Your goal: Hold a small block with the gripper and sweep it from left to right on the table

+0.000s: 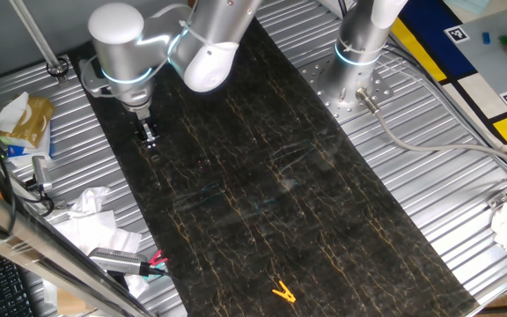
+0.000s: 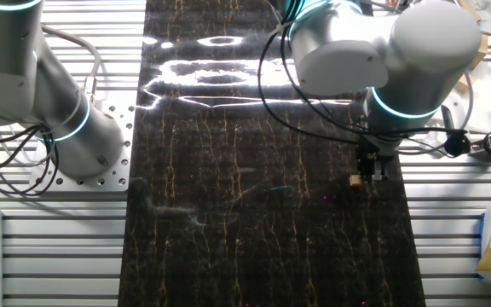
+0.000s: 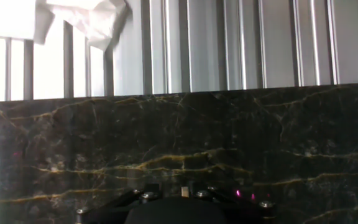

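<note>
Ribbed silver metal decking (image 1: 412,167) surrounds the long, near-black marble-like table (image 1: 262,194) with thin gold-orange veins. The small black two-finger claw (image 2: 370,167), mounted on a silver-grey arm (image 2: 399,60) with a glowing blue ring, hangs low over one long edge of the table, fingers pointing down.

The tiny tan wood-coloured cube (image 2: 356,180) lies at the fingertips, on the side of the claw that faces the middle of the table, and appears to rest on or just above the table surface. Whether the fingers are clamped on the cube or merely beside it cannot be determined; the spacing of the fingers is too small to resolve in either fixed view, and the hand view shows the dark claw body (image 3: 179,208), and the table top and decking beyond it.

The coming sweep turns on one relation: nearly the full width of the table lies on the cube's side of the claw, with only a narrow strip behind it. Judged from this, travel should run across the table away from the near edge.

A yellow clothespin-like clip (image 1: 282,291) lies well apart from the claw, far along the table. A second upright silver arm (image 1: 363,35) stands on the opposite side.
</note>
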Available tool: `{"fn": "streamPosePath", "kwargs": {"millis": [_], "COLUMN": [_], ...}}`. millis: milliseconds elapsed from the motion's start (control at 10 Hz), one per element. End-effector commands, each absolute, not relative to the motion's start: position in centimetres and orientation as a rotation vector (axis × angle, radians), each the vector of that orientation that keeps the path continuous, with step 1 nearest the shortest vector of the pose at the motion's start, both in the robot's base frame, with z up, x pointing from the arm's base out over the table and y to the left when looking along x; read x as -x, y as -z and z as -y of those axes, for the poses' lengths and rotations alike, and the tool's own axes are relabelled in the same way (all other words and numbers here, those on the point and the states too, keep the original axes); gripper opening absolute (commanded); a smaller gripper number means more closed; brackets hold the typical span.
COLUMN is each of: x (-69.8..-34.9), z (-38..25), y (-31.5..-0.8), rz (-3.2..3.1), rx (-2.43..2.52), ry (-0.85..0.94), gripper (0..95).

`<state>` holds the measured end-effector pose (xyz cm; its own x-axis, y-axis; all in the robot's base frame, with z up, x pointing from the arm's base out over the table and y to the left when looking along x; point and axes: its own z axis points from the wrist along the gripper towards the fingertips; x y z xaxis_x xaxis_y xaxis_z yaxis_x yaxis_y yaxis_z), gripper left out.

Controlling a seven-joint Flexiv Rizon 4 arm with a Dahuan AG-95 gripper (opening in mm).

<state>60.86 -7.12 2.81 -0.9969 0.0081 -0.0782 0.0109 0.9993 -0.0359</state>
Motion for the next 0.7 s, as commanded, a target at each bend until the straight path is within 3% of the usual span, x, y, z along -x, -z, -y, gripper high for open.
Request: {"fn": "streamPosePath", "kwargs": {"millis": [100,700], "x": [-60.88,-60.55], "z": [7.09,7.28], "y": [-2.88,-2.60], "rz": [-3.064,-3.046], "rx": [-0.022,0.016], "ry": [0.052,0.043], "gripper": [38.0,38.0]}}
